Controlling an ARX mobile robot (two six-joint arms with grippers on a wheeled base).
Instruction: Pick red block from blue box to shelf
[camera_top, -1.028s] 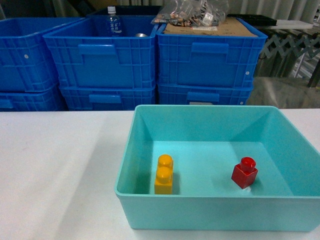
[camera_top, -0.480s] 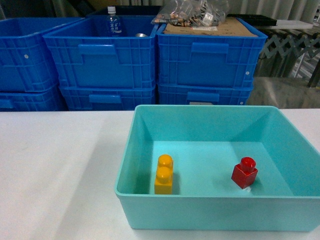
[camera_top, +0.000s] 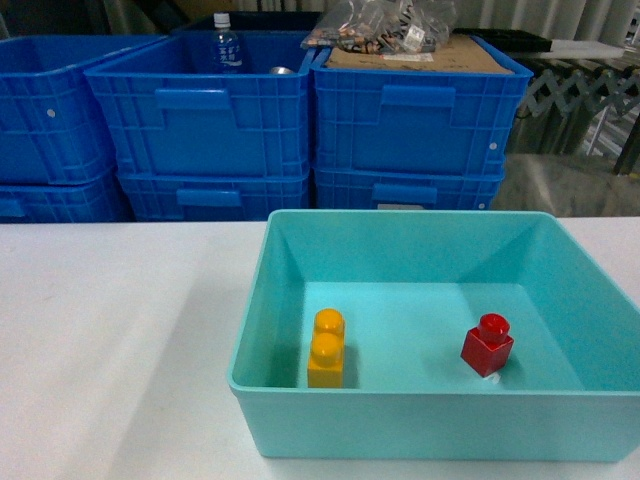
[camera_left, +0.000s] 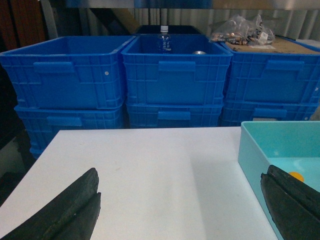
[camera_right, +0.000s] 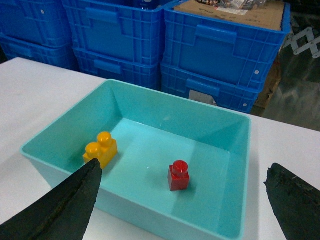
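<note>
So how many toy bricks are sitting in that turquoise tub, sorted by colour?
Red: 1, the red block, single stud
Yellow-orange: 1, the two-stud yellow brick
Total: 2, both on the floor of the blue box, apart from each other

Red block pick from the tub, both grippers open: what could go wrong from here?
1. The red block sits deep inside the blue box, so the right gripper, open wide but not yet over it, might clip a wall while descending.
2. The yellow brick shares the floor; a drifting approach could grab or knock it.
3. The block looks slightly tilted in the head view, so a grasp may slip.
</note>
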